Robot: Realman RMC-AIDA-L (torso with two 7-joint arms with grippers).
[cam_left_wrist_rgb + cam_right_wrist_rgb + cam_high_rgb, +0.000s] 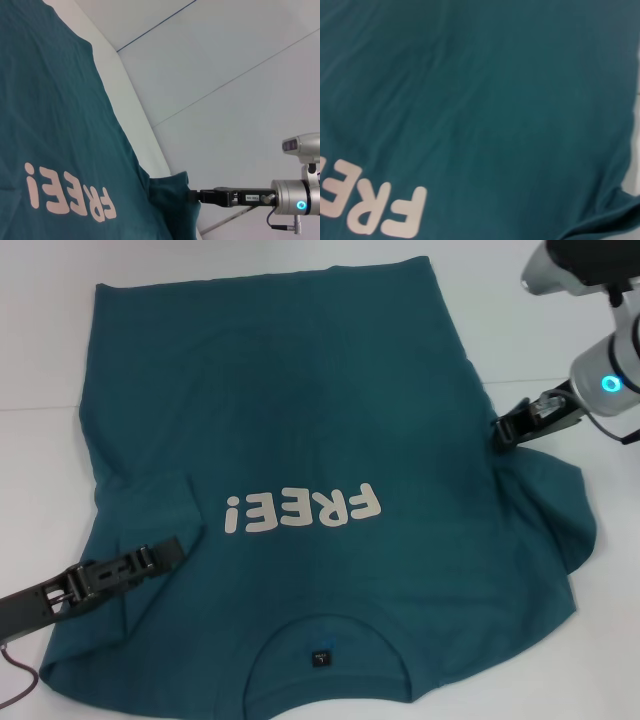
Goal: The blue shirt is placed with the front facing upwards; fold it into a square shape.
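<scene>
The right gripper seemingly pinches the blue shirt (pixel 330 410).

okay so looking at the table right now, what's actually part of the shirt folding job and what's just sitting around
Part of the job:
- the blue shirt, front up, FREE! lettering showing
- the left gripper, over the sleeve on the robot's left
- the right gripper, at the shirt's edge on the robot's right

Just there:
- the white table; no loose items visible on it
</scene>
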